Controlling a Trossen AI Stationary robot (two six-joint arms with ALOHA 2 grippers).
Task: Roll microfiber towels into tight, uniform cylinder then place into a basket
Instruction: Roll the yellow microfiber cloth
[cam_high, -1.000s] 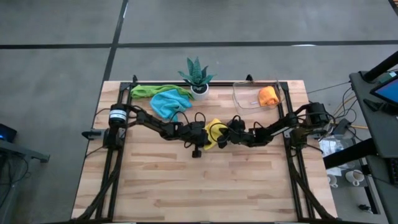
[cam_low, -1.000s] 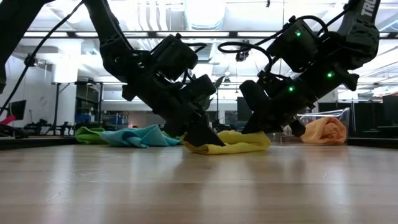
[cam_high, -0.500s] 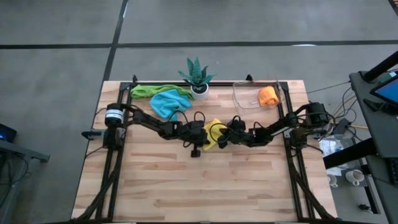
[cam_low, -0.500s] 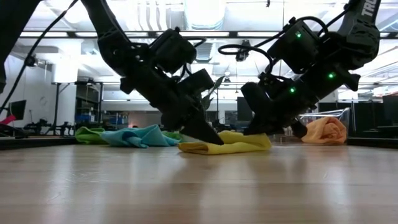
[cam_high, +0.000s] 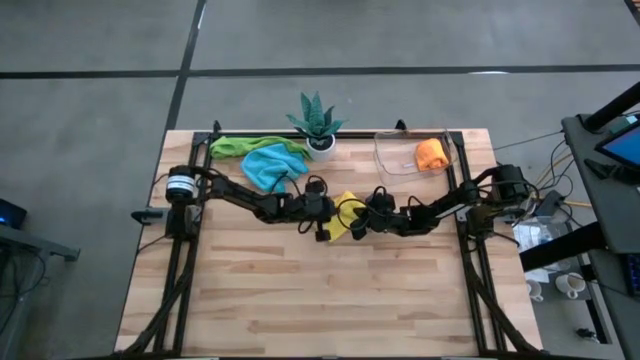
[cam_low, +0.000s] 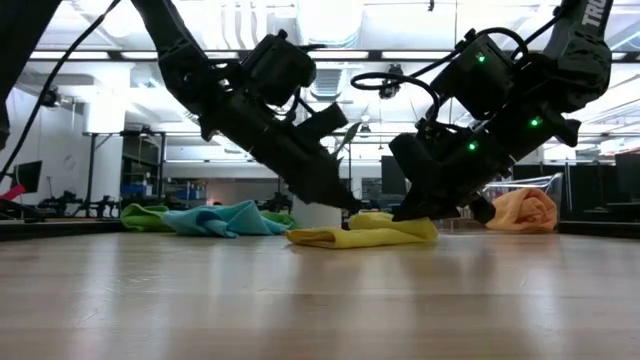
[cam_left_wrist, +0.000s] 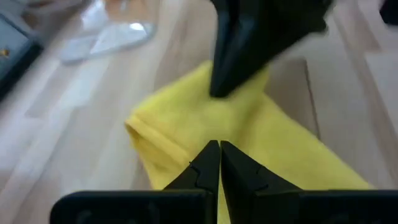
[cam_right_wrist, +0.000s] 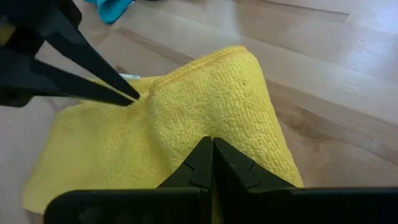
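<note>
While the yellow towel (cam_high: 345, 212) lay folded mid-counter, the left pincer (cam_low: 352, 206) and right pincer (cam_low: 405, 212) met over it from either side, both clenched and empty, apparently pinning its folds for rolling toward the basket (cam_high: 392, 160).

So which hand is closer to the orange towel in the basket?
Right. The right hand sits at the yellow towel, diagonally below the orange towel; the left hand is farther, across the yellow towel.
</note>
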